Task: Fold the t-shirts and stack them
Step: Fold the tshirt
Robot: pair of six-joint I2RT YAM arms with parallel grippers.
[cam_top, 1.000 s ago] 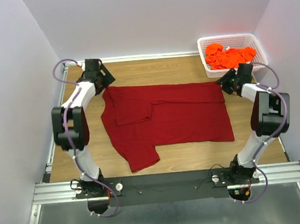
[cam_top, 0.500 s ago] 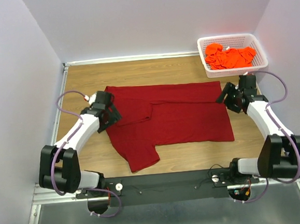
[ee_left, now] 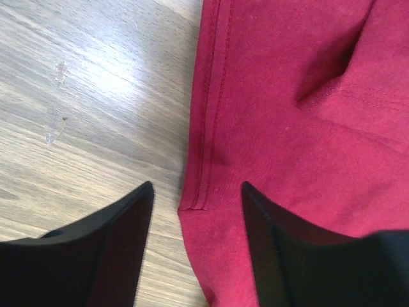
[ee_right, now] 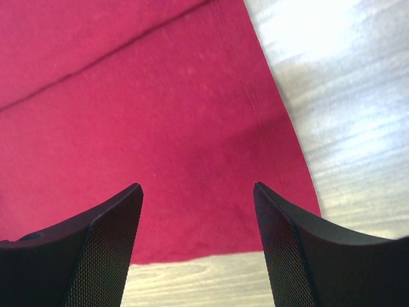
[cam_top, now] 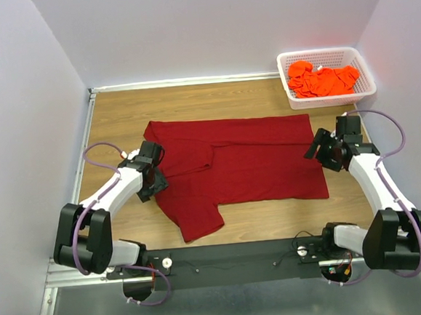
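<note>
Maroon shirt (cam_top: pixel 247 162) lies across the counter (cam_top: pixel 119 113), one sleeve folded in; orange shirts (cam_top: pixel 321 81) sit heaped in the far-right-corner basket (cam_top: pixel 324 51). Left claw (ee_left: pixel 195 192) and right claw (ee_right: pixel 198 192), wide and empty, hover at the maroon side hems.

The left gripper (ee_left: pixel 197 187) hangs with its two black fingers spread over a stitched hem corner of the maroon t-shirt (ee_left: pixel 287 147), with bare wooden counter (ee_left: pixel 83 96) beside it.

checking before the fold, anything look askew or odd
The maroon t-shirt lies lopsided: its far sleeve is folded in over the body, its near sleeve juts out at an angle. No damage shows.
</note>
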